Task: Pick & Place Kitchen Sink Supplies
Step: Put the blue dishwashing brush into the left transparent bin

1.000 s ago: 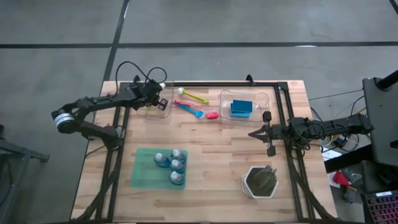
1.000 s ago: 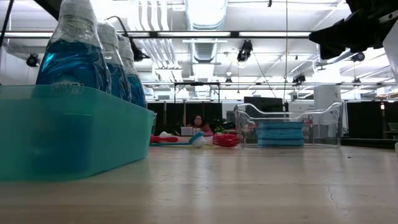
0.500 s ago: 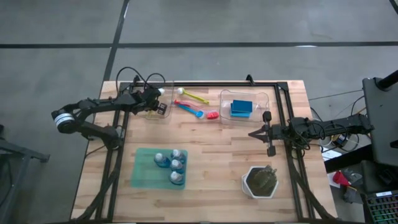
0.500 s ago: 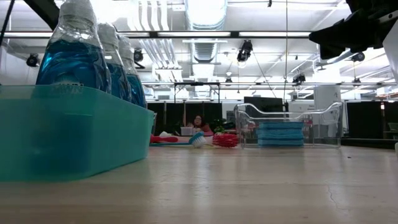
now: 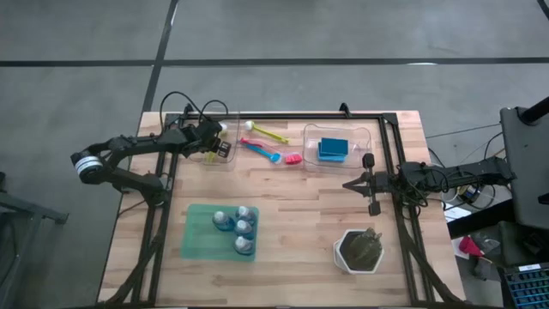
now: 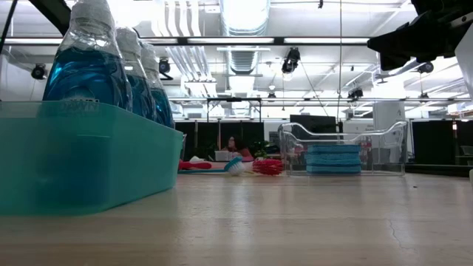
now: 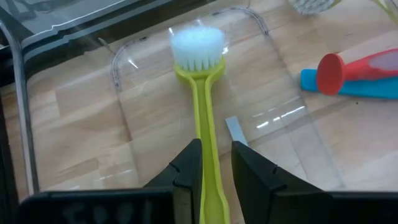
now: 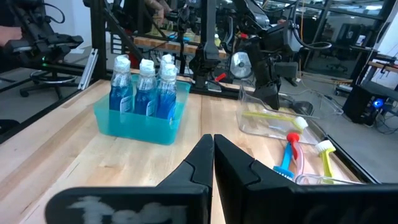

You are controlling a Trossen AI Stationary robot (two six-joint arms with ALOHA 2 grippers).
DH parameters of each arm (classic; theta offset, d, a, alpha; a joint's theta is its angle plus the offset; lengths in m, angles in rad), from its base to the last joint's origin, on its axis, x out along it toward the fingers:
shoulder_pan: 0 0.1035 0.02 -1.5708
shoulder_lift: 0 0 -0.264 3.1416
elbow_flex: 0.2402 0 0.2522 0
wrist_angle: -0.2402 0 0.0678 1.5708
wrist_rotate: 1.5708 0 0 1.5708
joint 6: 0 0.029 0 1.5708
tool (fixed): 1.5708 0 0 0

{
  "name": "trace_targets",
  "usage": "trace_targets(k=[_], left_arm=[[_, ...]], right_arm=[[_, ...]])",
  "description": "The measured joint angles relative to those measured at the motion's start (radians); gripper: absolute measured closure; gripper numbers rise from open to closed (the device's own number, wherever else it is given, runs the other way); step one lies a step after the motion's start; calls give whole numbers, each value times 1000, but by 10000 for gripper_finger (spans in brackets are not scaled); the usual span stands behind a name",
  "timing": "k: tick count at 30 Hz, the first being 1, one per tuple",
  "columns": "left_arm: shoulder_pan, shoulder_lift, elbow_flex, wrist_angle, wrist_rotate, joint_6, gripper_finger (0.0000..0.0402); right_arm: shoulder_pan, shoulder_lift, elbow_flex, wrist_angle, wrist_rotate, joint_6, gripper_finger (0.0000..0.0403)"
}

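Note:
My left gripper reaches down into a clear bin at the table's far left, part open about a yellow-green brush with a white head. A second yellow-green brush, a blue one and a pink one lie flat on the wood beside that bin. Two blue sponges are stacked in a second clear bin. Several blue-liquid bottles stand in a teal tray. My right gripper hovers shut at the right, touching nothing. My left gripper has its two fingers parted about the yellow-green brush's handle, well back from the white head. The fingers come slanting down from above and lie along the handle. The brush reaches forward nearly level inside the clear bin; whether its head rests on the floor is unclear.
A white hexagonal pot with a dark plant stands near the table's near right corner. A black metal frame runs along the far and side edges. Bare wood lies between the tray, the pot and the bins.
My left gripper has gone down into the clear bin, shifting slightly toward the table's left and near edge, and has carried the yellow-green brush with it. It is still moving slowly.

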Motion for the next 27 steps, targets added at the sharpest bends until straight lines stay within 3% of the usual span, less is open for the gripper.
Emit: trace_targets(k=[8,17,27], left_arm=[[0,-22,42,-8,4,82,323],[-2,-60,171,4,67,291,325],[-4,-34,279,51,432,407,329]], right_arm=[[0,0,0,0,0,0,394],[0,0,0,0,0,0,394],[0,0,0,0,0,-1,394]])
